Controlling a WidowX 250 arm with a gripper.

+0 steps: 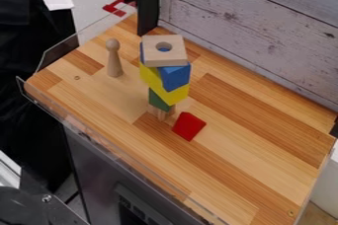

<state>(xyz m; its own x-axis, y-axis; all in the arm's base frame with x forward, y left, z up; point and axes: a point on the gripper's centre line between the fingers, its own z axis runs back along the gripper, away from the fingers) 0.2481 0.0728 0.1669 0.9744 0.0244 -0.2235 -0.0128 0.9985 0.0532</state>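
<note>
A tower of blocks stands upright near the middle of the wooden table. Its top is a natural-wood square block (165, 51) with a round hole. Beneath it are a blue block (174, 76), a yellow block (170, 93) set at an angle and a green block (159, 100). Natural-wood pieces (161, 113) are at the tower's base. A red block (189, 126) lies on the table just right of the base. Left of the tower, a round-headed wooden peg (114, 58) stands upright.
The wooden tabletop (264, 137) has a clear plastic rim (63, 115) along its left and front sides. A grey plank wall (257, 31) runs behind it. My black gripper hangs above the table at the back left, near a red object (116, 8).
</note>
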